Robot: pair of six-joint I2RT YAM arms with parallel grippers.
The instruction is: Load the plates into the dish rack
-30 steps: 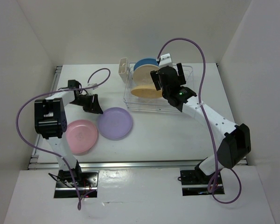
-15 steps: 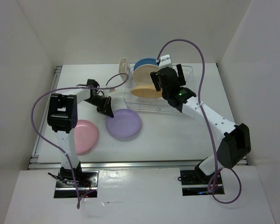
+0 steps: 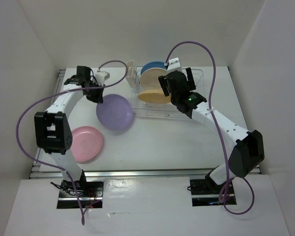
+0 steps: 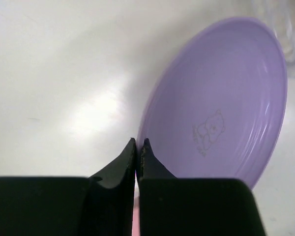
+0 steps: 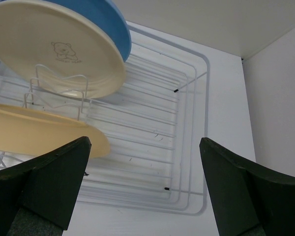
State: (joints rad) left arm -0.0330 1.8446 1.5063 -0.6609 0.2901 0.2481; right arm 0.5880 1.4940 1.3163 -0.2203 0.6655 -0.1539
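- Left gripper (image 4: pixel 138 142) clamped on the rim of the purple plate (image 4: pixel 221 113).
- Purple plate tilted, just left of the rack (image 3: pixel 152 114).
- Right gripper (image 5: pixel 145 145) spread wide, holding nothing, above the rack's right half.
- Blue plate (image 5: pixel 110 24), cream plate (image 5: pixel 59 46) and yellow-orange plate (image 5: pixel 39 130) in the rack's left half, blue plate farthest.
- Pink plate (image 3: pixel 86 143) flat on the table, near left.

I saw the purple plate (image 4: pixel 221 113) as pale lilac, with a faint bear outline (image 4: pixel 208 133) printed in its well. The cream plate (image 5: pixel 54 46) bore a like bear in thin brown line. The blue plate (image 5: pixel 110 24) and the yellow-orange plate (image 5: pixel 39 130) showed plain colour, and the pink plate (image 3: pixel 86 143) a faint print. The bench (image 3: pixel 187 142) was white, the dish rack (image 5: pixel 152 118) silvery-white wire, and the left claw (image 4: pixel 137 147) and right claw (image 5: pixel 143 147) black.
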